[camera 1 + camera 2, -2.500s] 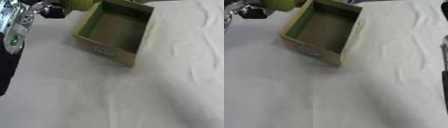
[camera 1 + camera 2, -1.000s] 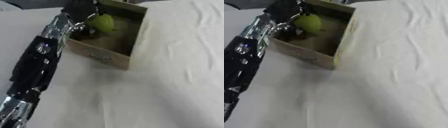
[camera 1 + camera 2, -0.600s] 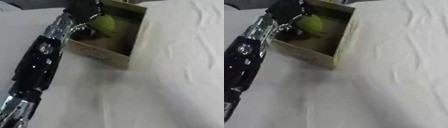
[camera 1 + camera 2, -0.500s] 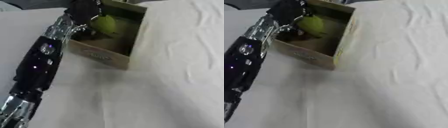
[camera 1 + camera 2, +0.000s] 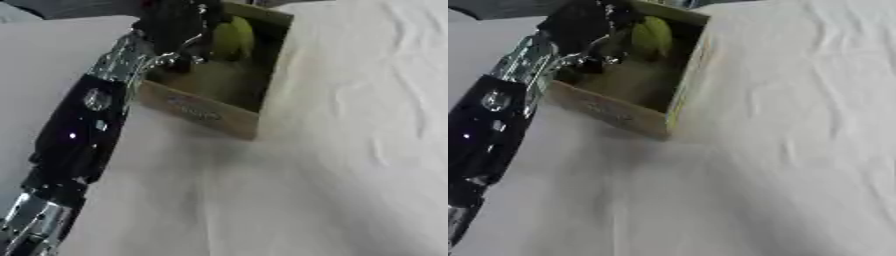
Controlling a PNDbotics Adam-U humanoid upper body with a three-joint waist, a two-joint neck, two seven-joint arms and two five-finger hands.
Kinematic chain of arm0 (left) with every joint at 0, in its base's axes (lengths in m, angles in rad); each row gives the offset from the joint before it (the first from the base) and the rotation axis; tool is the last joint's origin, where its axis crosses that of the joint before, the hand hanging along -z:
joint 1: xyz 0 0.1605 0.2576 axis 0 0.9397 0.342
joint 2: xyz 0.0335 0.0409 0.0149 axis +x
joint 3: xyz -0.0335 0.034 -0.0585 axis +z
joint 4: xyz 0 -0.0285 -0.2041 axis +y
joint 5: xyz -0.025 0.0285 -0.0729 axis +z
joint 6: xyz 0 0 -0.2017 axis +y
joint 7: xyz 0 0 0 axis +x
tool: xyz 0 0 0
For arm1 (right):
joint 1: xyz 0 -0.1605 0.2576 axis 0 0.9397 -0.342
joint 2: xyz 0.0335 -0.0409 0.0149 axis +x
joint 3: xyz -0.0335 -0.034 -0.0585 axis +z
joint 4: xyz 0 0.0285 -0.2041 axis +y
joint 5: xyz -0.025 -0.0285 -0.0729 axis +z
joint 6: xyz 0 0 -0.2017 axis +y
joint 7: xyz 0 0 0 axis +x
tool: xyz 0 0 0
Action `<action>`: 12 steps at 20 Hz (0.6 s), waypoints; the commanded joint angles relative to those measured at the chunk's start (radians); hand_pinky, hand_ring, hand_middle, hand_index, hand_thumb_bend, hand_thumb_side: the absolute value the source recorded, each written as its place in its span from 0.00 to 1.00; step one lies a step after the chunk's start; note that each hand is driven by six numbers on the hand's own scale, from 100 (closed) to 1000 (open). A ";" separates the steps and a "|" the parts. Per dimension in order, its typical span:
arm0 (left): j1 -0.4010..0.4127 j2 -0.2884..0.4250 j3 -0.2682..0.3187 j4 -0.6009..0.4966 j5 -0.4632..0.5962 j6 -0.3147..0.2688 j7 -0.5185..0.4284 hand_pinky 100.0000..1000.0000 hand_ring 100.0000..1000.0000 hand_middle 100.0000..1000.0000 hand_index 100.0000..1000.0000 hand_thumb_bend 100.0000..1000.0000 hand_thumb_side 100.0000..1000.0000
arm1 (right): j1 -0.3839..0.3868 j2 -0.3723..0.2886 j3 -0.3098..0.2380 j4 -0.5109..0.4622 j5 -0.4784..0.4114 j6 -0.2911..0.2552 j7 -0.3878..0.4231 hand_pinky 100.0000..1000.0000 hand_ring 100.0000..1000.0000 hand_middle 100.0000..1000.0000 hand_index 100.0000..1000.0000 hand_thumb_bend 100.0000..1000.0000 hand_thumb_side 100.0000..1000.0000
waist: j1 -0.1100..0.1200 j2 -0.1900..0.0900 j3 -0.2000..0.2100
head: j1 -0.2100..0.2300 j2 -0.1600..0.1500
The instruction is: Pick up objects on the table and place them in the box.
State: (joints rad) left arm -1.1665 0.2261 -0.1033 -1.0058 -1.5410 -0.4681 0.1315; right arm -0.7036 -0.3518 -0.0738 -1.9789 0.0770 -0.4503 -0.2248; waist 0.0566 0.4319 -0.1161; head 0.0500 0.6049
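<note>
An open cardboard box (image 5: 203, 106) with a green lining stands at the upper left of the white table. My left arm reaches in from the lower left, and my left hand (image 5: 175, 22) hangs over the box's far left part. Its fingers are opening beside a yellow-green ball-like fruit (image 5: 231, 37), which sits inside the box opening near the far wall. I cannot tell whether the fruit touches the box floor. My right hand shows in neither view.
A wrinkled white cloth (image 5: 350, 150) covers the table, with folds on the right side. A dark area (image 5: 500, 7) lies beyond the table's far left edge.
The hand with the fruit has moved down and sideways, bringing the fruit into the box. The camera has tilted slightly, so the whole picture has shifted.
</note>
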 commanded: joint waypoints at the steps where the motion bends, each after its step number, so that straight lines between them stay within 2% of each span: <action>1: -0.012 0.012 -0.002 -0.020 0.058 -0.013 -0.016 0.76 0.81 0.80 0.89 0.16 0.27 | -0.015 -0.012 -0.008 -0.021 -0.004 0.002 -0.009 0.83 0.76 0.54 0.73 0.00 0.35 | -0.003 -0.025 0.001 | -0.004 -0.003; 3: -0.009 0.017 0.004 -0.032 0.080 -0.002 -0.020 0.74 0.80 0.79 0.89 0.14 0.18 | -0.014 -0.014 -0.008 -0.021 -0.003 0.002 -0.010 0.83 0.76 0.54 0.73 0.00 0.34 | -0.001 -0.026 0.003 | -0.007 -0.002; 7: 0.003 0.036 0.022 -0.090 0.153 0.041 -0.004 0.67 0.71 0.70 0.84 0.06 0.01 | -0.011 -0.020 -0.012 -0.021 -0.001 0.002 -0.017 0.83 0.76 0.54 0.73 0.00 0.34 | 0.003 -0.030 0.012 | -0.016 0.002; 10: 0.019 0.067 0.032 -0.175 0.257 0.075 0.016 0.64 0.68 0.66 0.81 0.00 0.00 | -0.006 -0.029 -0.017 -0.021 0.003 0.001 -0.027 0.83 0.76 0.54 0.73 0.00 0.33 | 0.009 -0.035 0.022 | -0.024 0.009; 12: 0.035 0.100 0.037 -0.246 0.345 0.095 0.026 0.63 0.67 0.65 0.80 0.00 0.00 | -0.001 -0.036 -0.020 -0.021 0.006 0.001 -0.034 0.83 0.76 0.54 0.73 0.00 0.33 | 0.013 -0.039 0.031 | -0.033 0.018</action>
State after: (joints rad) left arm -1.1164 0.2854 -0.0788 -1.1966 -1.2420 -0.3881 0.1496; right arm -0.6946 -0.3591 -0.0847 -1.9790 0.0783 -0.4490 -0.2523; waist 0.0745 0.4240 -0.0833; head 0.0229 0.6180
